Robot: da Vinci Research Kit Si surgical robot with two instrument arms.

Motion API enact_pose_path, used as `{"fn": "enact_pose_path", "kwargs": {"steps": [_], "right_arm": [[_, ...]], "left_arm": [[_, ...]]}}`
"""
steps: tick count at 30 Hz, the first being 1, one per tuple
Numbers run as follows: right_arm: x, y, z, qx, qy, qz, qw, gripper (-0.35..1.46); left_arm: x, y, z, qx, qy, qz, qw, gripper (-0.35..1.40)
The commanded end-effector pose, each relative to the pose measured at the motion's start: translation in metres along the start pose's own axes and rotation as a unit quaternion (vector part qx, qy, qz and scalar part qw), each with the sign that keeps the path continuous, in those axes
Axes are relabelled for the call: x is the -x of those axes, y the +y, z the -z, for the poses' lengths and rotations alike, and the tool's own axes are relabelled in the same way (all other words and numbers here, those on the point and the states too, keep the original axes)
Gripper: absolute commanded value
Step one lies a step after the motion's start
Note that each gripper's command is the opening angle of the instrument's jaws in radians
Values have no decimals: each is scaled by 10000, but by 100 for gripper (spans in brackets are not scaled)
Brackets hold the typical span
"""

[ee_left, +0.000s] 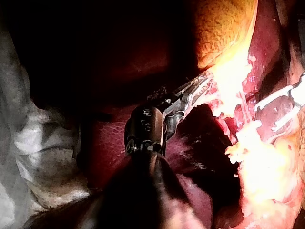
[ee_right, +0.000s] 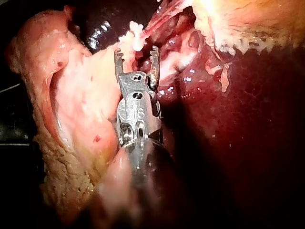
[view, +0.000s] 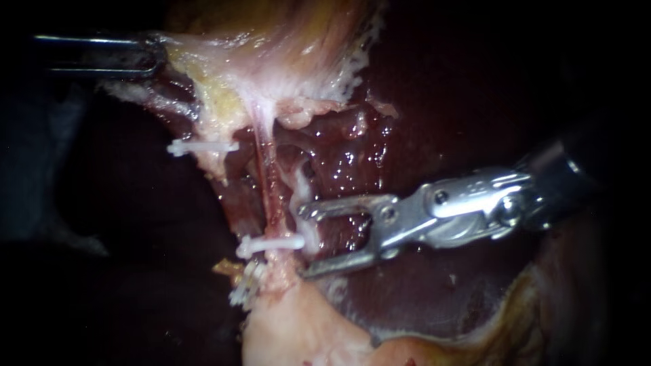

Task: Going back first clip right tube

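dark liver (view: pixel 420 102) behind, right instrument (view: pixel 303 242) beside the clipped right tube (view: pixel 269 183)
its jaws stand wide (nothing gripped), the white clip (view: pixel 268 245) on this tube ending just at their mouth; left instrument (view: pixel 154 57) jaws grip pale tissue (view: pixel 271 41).

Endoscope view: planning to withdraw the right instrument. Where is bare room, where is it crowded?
Bare liver above and below the right instrument. Crowded ahead of its open jaws: the tube and clip lie close.
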Motion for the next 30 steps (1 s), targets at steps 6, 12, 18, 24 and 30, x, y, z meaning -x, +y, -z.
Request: {"fn": "enact_pose_path", "kwargs": {"steps": [6, 12, 18, 24, 30], "right_arm": [[-9, 6, 45, 97, -10, 154, 9998, 50], [-7, 5, 67, 137, -19, 220, 9997, 50], [-6, 4, 68, 132, -34, 254, 9996, 50], [-5, 4, 70, 128, -34, 255, 9996, 50], [-5, 4, 71, 125, -34, 257, 9996, 50]], "left_arm": [[0, 0, 0, 1, -1, -2, 10000, -35], [0, 0, 0, 1, -1, -2, 10000, -35], [4, -1, -5, -15, 11, -12, 10000, -35], [15, -4, -28, -46, 21, -44, 10000, -35], [28, -11, -57, -29, 6, -91, 10000, -35]]}}
